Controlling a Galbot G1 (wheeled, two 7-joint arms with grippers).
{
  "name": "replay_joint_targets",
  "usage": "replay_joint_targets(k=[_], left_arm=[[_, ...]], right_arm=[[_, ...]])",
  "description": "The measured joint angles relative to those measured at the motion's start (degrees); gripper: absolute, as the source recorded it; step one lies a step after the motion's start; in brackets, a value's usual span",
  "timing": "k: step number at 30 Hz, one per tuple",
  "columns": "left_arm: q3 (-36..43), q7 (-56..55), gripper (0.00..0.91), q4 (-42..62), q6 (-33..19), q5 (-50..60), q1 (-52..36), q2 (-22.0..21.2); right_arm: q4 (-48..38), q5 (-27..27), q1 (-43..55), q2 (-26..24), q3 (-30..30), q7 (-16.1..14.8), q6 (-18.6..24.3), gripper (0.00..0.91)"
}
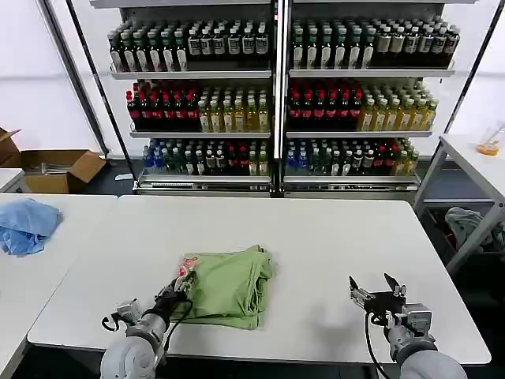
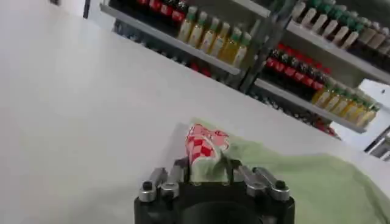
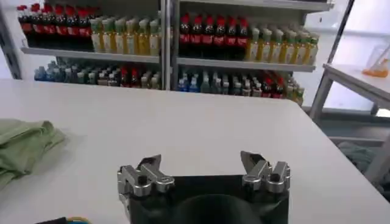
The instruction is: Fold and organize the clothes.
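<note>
Shirt [image 1: 229, 284]: folded green bundle on the white bench [image 1: 316, 237], toward the near edge, left of middle.
Left gripper [image 1: 175, 290]: at the shirt's left edge, jaws pinching the fabric; the left wrist view shows the red-and-white print [image 2: 204, 146] bunched between them.
Right gripper [image 1: 377, 290]: over bare bench near the front edge, well apart from the shirt, jaws spread; the right wrist view shows nothing between them, the shirt far off at its edge.
Blue cloth [image 1: 25, 225]: on the side bench at left, head view.
Shelves [image 1: 276, 95]: bottles, behind the bench.
</note>
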Motion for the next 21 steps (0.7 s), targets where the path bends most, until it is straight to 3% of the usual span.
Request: replay_joint_targets(k=[13, 21], left_arm=[[-3.89, -0.34, 0.02, -1.07, 1.53, -10.65, -0.31, -2.05], [-8.4, -1.6, 0.02, -4.82, 3.25, -12.83, -0.03, -0.01]], right_arm=[[0.86, 0.09, -0.47, -0.34, 0.3, 0.0, 0.11, 0.907], [1.3, 0.72, -0.3, -0.94, 0.9, 0.0, 0.26, 0.907]])
